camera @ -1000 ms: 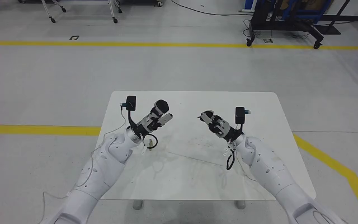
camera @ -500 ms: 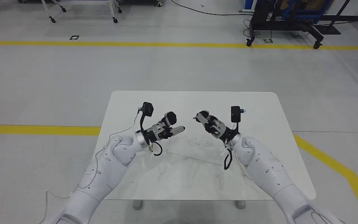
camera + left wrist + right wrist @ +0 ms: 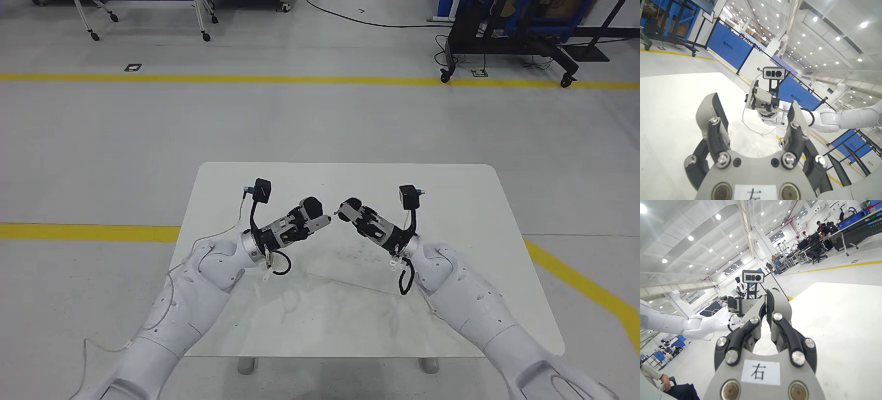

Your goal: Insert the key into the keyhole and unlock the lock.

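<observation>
Above the middle of the white table (image 3: pixel 450 190) my two grippers face each other, tip to tip, a small gap apart. My left gripper (image 3: pixel 318 220) is open; its two dark-padded fingers (image 3: pixel 719 111) stand wide with nothing between them. Beyond them in the left wrist view is my right gripper (image 3: pixel 751 95), shut, with its camera bracket above it. In the right wrist view my right gripper (image 3: pixel 768 296) has its ribbed pads pressed together, and I cannot make out anything between them. The left gripper (image 3: pixel 733 304) sits just past its tip.
A thin white cable (image 3: pixel 753 130) loops under the right wrist. The tabletop around and below both grippers is bare white. Yellow floor lines (image 3: pixel 90 232) run past the table, and wheeled racks (image 3: pixel 510 40) stand far behind it.
My left gripper has swung in from the table's left toward the middle and turned to face the right one. The right gripper has crept left, closing the gap.
</observation>
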Controlling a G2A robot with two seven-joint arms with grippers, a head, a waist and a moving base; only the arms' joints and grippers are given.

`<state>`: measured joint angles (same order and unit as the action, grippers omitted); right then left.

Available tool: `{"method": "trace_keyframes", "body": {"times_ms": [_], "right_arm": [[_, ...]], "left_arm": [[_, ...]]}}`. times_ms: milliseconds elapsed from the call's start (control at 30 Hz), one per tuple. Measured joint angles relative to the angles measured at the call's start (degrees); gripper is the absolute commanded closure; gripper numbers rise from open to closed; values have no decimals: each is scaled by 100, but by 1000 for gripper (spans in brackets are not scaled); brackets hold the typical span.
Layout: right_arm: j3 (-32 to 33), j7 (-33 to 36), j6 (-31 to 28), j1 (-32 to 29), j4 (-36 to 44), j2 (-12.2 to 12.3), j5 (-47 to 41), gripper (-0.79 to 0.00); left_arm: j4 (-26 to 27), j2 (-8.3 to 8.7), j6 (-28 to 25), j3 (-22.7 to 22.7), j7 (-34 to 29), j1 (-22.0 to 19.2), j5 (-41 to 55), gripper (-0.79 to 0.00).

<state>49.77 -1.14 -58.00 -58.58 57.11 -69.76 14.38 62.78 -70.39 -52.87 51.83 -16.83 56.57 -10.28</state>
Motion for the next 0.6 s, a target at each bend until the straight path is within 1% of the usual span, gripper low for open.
{"method": "trace_keyframes", "body": {"times_ms": [267, 400, 500, 600], "right_arm": [[-14, 365, 0, 60, -48, -25, -348, 0], [-9, 463, 0, 64, -45, -35, -432, 0], [-7, 523, 0, 72, -71, -46, -482, 0], [-11, 577, 0, 78, -98, -59, -525, 0]], "left_arm": [[-29, -25, 0, 9, -55, -7, -6, -292], [-38, -37, 6, 0, -101, -9, -43, -277], [-42, -48, 19, -7, -108, -10, -106, -225], [-44, -59, 6, -14, -112, -6, -105, -197]]}}
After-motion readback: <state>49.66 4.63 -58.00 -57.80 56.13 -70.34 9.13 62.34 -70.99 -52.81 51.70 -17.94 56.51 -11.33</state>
